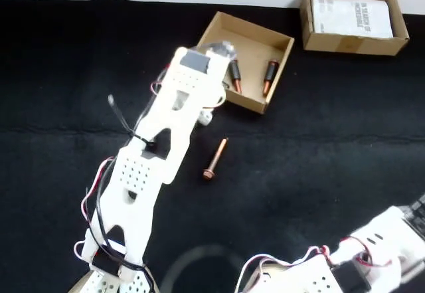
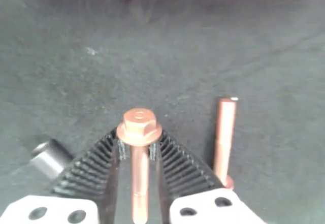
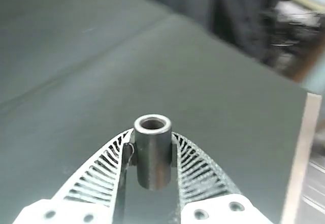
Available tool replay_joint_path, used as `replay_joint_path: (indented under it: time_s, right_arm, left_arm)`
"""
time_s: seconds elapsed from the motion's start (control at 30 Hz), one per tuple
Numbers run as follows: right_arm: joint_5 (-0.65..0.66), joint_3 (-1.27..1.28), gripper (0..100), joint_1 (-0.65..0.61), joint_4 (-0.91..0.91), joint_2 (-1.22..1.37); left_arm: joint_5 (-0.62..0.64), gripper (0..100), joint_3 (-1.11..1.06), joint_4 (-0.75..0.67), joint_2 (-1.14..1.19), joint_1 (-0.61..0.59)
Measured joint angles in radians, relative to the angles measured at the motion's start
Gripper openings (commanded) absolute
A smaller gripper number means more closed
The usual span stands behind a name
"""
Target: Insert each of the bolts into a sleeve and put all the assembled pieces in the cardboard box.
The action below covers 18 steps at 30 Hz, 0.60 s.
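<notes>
- Left claw (image 2: 138, 134) clenched on copper hex-head bolt (image 2: 139, 176). Shank runs along the fingers, head outward. Arm stretched out beside open cardboard box (image 1: 252, 50).
- Spare copper bolt (image 1: 216, 158) loose on black cloth (image 1: 319, 140), between the arms.
- Right claw (image 3: 151, 138) grasps dark metal sleeve (image 3: 152, 165), bore facing outward, well apart from the held bolt. Arm tucked near its base.

Two assembled pieces (image 1: 269, 76) lie in the cardboard box (image 1: 254, 55); a bolt (image 1: 216, 158) lies before it.
</notes>
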<state>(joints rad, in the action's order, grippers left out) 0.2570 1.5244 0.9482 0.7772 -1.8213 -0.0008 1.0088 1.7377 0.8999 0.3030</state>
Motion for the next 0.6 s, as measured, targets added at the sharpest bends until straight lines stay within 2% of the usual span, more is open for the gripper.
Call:
replay_joint_path:
  time_s: [0.4,0.5,0.6]
  right_arm:
    - [-0.009,0.020,0.8,-0.400,0.000,0.000]
    - [-0.101,0.020,0.8,-0.537,0.000,0.000]
    - [-0.259,0.020,0.8,-0.681,0.000,0.000]
  left_arm:
    - [0.002,1,0.000,0.006,-0.431,0.161]
    - [0.002,1,0.000,0.006,-0.539,0.204]
    - [0.002,1,0.000,0.006,-0.640,0.242]
